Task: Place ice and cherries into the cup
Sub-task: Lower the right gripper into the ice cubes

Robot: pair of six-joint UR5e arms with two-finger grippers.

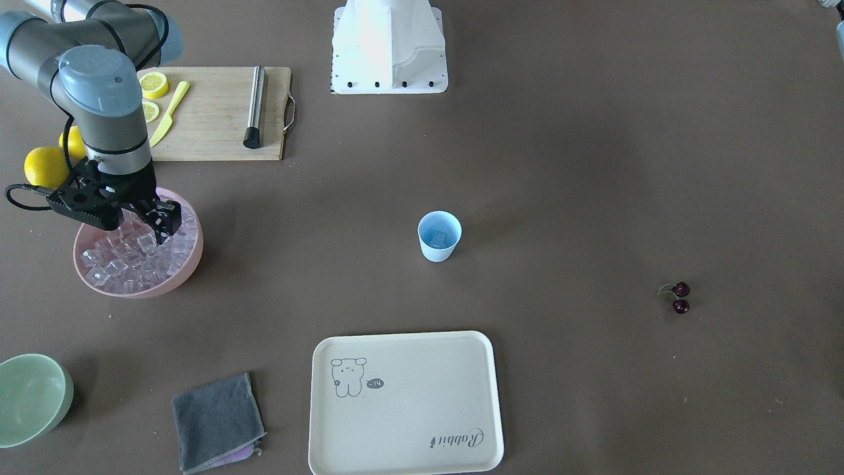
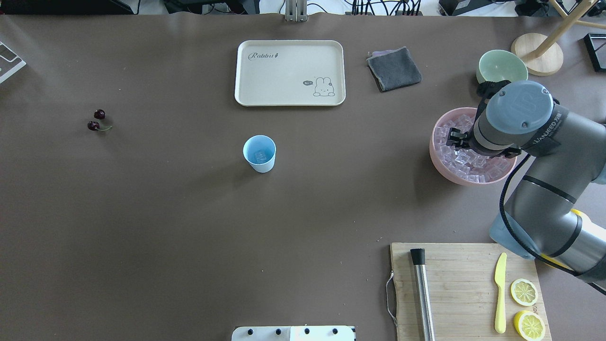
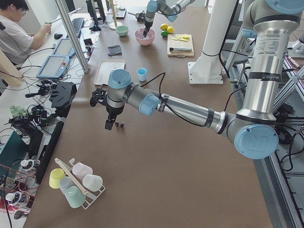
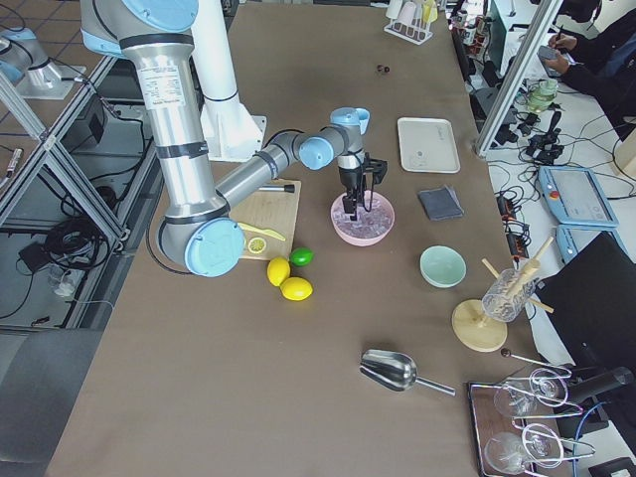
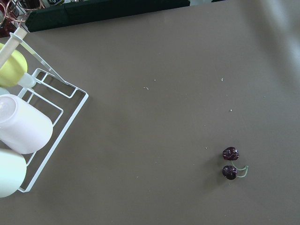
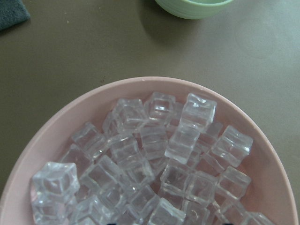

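The pale blue cup (image 1: 439, 235) stands upright mid-table with one clear ice cube in its bottom. A heap of ice (image 1: 132, 254) fills the pink bowl (image 1: 192, 262). My right gripper (image 1: 165, 234) hangs just over that ice, open, with nothing between its fingers. In the right wrist view the ice (image 6: 154, 154) fills the lower part of the frame. The cherries (image 1: 679, 297) lie on the table far from the cup, and show again in the left wrist view (image 5: 230, 163). My left gripper (image 3: 110, 126) hovers right beside the cherries (image 3: 121, 124); I cannot tell whether it is open or shut.
A cream tray (image 1: 405, 402), a grey cloth (image 1: 217, 422) and a pale green bowl (image 1: 30, 399) lie along the operators' side. A cutting board (image 1: 217, 112) with lemon slices, a yellow knife and a metal muddler sits behind the pink bowl. A wire cup rack (image 5: 28, 126) stands near the cherries.
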